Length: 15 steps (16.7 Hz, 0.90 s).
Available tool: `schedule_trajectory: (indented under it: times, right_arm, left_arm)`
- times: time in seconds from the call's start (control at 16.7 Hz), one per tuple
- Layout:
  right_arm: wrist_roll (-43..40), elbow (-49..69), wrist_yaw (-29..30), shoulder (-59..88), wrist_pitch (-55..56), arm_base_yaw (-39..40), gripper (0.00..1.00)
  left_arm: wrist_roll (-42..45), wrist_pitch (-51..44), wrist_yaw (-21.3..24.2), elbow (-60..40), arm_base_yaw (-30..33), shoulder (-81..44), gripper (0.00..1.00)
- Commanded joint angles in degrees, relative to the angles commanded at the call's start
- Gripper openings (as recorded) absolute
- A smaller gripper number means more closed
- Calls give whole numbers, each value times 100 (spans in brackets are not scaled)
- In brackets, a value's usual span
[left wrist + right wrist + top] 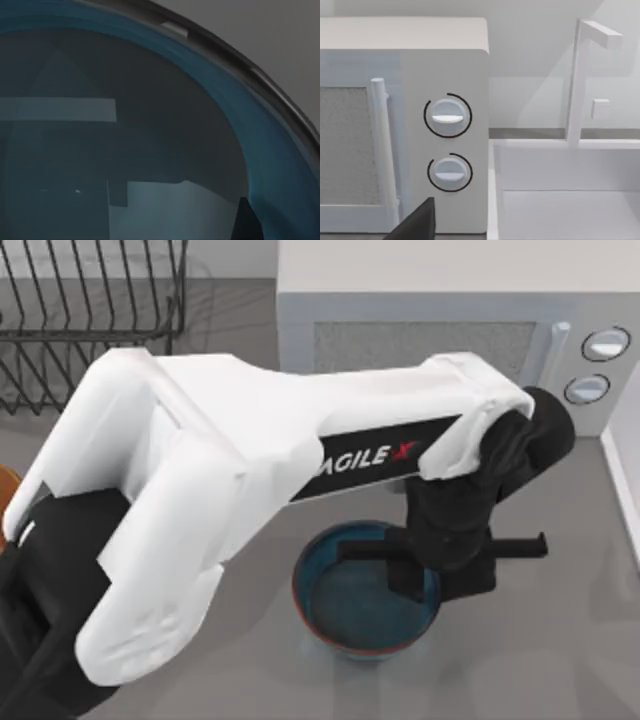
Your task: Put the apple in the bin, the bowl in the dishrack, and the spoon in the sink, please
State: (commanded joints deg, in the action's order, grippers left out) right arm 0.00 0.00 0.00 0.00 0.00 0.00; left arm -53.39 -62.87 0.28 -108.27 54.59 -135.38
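The bowl [365, 590] sits on the grey counter [560, 660] at the near middle of the scene, not yet in the dishrack [90, 320], so that step is in hand and unfinished. My left gripper [420, 575] hangs right over the bowl's far right rim, its dark fingers reaching down at the rim; whether they are wide, narrow or pinching the rim I cannot tell. The left wrist view looks straight into the bowl's teal inside [150, 125], which holds nothing but reflections.

I would judge the task to be at an early stage: the bowl needs gripping, lifting and carrying to the far left. No apple or spoon shows on the visible counter, so I cannot say whether those two steps are done.

At the near left edge, a sliver of an orange-brown container [6, 485] peeks out beside the arm; its contents are hidden.

Farther back, the black wire dishrack stands at the far left, with nothing in the part I can see. The microwave [450, 320] stands at the far middle and right. The right wrist view faces its two knobs [447, 116], with the white sink [570, 200] and its tap [580, 80] to the right; the visible part of the basin is bare. A dark tip of my right gripper [417, 222] shows there, its state unclear.
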Motion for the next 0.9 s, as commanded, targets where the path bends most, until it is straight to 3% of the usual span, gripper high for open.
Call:
schedule_trajectory:
  times: [0.42,0.9]
  right_arm:
    - [0,0,0,0,0,0,100]
    - [0,0,0,0,0,0,100]
  left_arm:
    - [1,-92,4,-80,0,18,0]
    - [-17,-2023,2,-1900,11,115,0]
